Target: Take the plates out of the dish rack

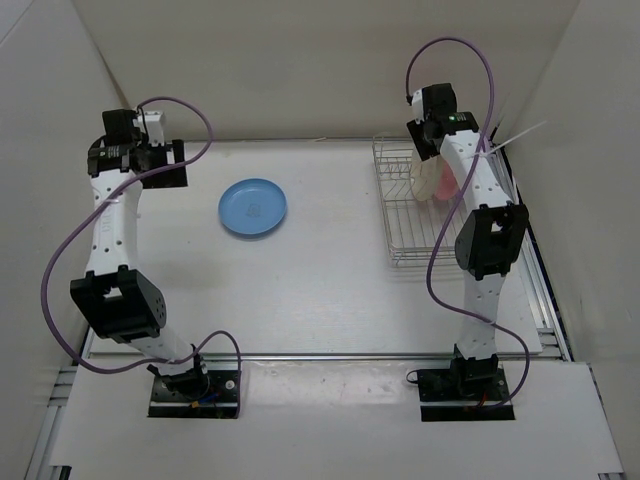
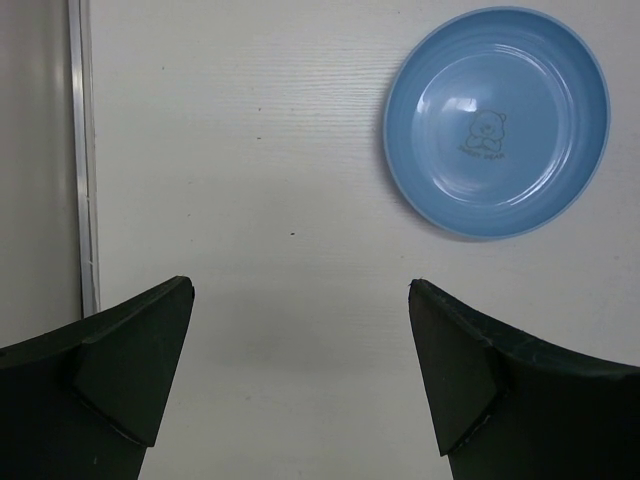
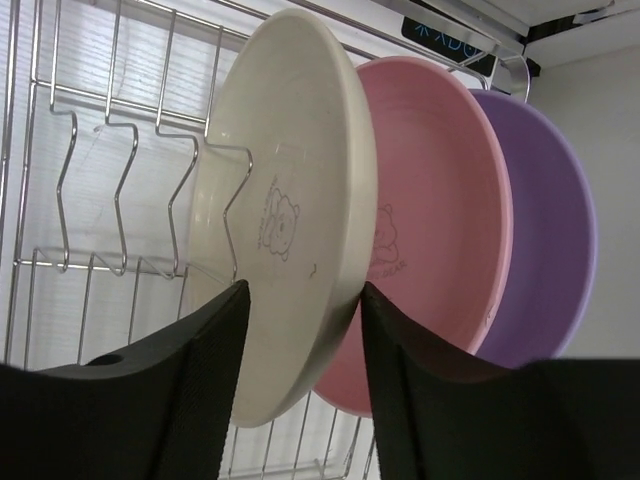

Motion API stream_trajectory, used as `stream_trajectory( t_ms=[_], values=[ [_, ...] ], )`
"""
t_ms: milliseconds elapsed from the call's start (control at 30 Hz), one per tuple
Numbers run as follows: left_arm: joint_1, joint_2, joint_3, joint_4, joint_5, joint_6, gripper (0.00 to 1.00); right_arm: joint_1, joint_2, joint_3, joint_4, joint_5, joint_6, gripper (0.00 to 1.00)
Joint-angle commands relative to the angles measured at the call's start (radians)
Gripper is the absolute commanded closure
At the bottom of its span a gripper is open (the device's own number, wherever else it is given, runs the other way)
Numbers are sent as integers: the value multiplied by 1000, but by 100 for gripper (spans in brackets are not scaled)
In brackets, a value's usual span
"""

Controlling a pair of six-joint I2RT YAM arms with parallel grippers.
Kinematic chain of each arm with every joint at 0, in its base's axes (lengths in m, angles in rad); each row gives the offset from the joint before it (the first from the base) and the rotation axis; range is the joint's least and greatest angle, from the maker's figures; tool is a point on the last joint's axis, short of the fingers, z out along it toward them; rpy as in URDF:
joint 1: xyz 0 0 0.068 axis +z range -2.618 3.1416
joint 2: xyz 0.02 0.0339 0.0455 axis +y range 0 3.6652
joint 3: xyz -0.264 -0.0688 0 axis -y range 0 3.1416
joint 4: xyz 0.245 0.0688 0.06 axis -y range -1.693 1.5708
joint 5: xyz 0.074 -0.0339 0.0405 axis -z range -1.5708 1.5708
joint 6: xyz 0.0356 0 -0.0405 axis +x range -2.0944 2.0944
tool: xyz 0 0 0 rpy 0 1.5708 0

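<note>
A: How is the right tool (image 3: 303, 300) found?
B: It is seen partly closed, with one finger set on each side of the lower rim of the cream plate (image 3: 290, 150). The fingers are seen very close to the rim, but whether the plate is truly gripped cannot be told.
A: Where is that plate kept?
B: It is stood on edge in the rack (image 1: 405, 240), against the wire prongs. The pink plate (image 3: 440, 200) is stood just behind it and is partly covered by it. The purple plate (image 3: 550, 230) is stood behind that, and all three are tilted the same way. From above, they are seen in the far part of the rack, partly hidden by the right arm. The rack is set on the right side of the surface (image 2: 250, 150).
A: What is seen of the left tool (image 2: 300, 283)?
B: It is held wide open above the surface, and nothing is held between its fingers.
A: Is anything laid near it?
B: The blue plate (image 2: 497, 122) is laid flat and face up on the surface, apart from the tool. From above, it is seen left of the middle, well apart from the rack
</note>
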Motion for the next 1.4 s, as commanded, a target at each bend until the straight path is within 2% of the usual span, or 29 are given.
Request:
stream_trajectory(
  t_ms=[0, 100, 233, 533, 700, 833, 1000, 1367],
  values=[
    [18, -69, -6, -2, -7, -6, 0, -2, 7, 46, 18, -7, 2, 48],
    [29, -69, -15, -2, 2, -6, 0, -2, 7, 46, 18, 3, 2, 56],
    [29, -69, -15, -2, 11, -6, 0, -2, 17, 46, 18, 23, 13, 62],
    [47, -69, -15, 7, 22, -6, 0, 16, -17, -53, 81, 195, 34, 77],
    [57, -69, -15, 7, 42, -15, 0, 25, -26, -53, 90, 227, 45, 81],
    [66, -69, -15, 16, 51, -15, 0, 35, -35, -75, 109, 264, 45, 93],
    [75, -69, -33, 16, 69, -15, 0, 56, -36, -87, 161, 342, 35, 100],
    [84, -79, -43, 26, 88, -15, 0, 96, -72, -135, 224, 474, -4, 100]
  ],
)
